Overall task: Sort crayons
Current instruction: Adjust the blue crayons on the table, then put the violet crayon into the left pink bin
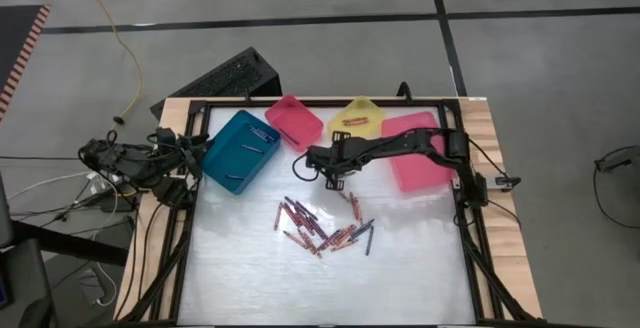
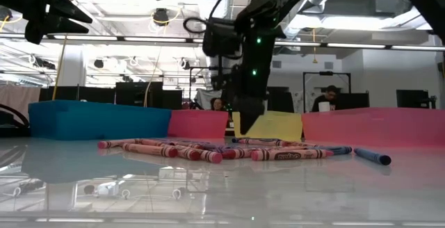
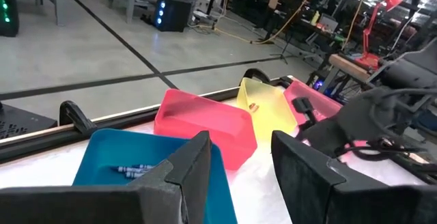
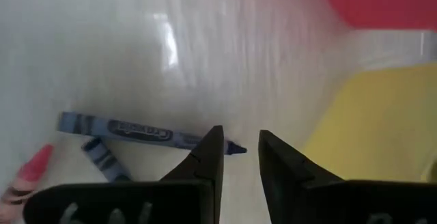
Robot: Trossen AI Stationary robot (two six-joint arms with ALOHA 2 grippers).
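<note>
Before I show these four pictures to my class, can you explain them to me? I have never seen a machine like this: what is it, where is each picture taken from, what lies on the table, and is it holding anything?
It is a robot with two dark arms at a table, each ending in a two-finger gripper. One picture looks straight down from above, one looks level across the tabletop, and the other two come from cameras on each arm's wrist.

On the table lies a heap of crayons, mostly red, a few blue. Along the far edge stand a teal bin, a small pink bin, a yellow bin and a larger pink bin.

The right gripper reaches out over the table near the yellow bin, its fingers apart and empty, above a blue crayon. The left gripper waits at the table's left edge, open and empty.
</note>
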